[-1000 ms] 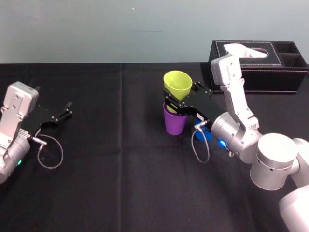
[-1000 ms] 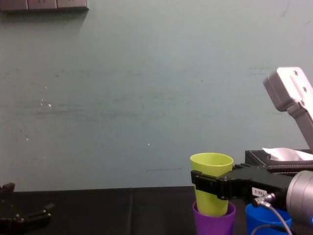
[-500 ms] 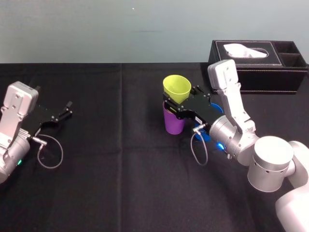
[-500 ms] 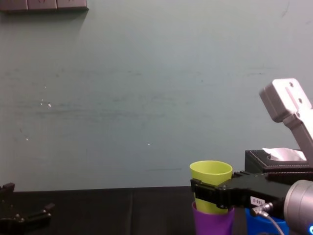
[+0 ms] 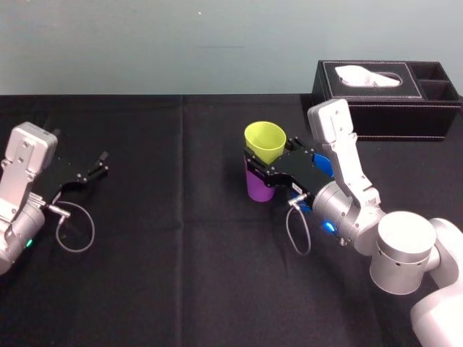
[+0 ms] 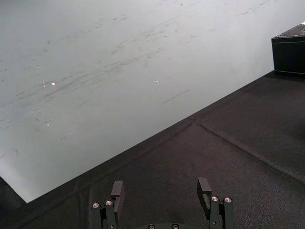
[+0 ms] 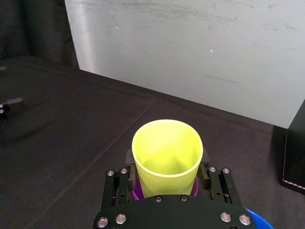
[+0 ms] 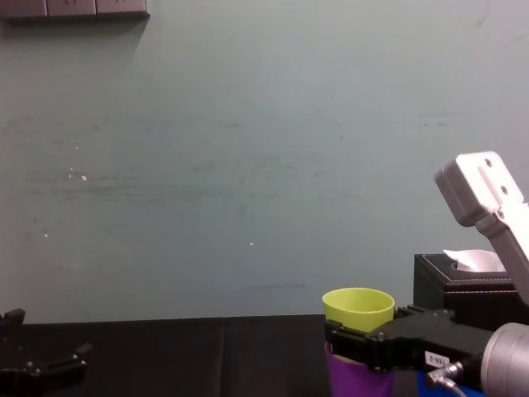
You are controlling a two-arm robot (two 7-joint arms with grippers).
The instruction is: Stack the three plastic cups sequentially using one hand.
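Centre frame: yellow-green cup nested upright in purple cup on the black counter. Right tool is clamped on the yellow-green cup's sides. Blue cup is just right of them, mostly hidden behind the tool. Tissue box upper right. Left tool at far left, fingers apart, holding nothing.

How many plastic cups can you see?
3: the yellow-green cup nested in the purple cup, held by the right gripper, and the blue cup, partly hidden behind that arm.
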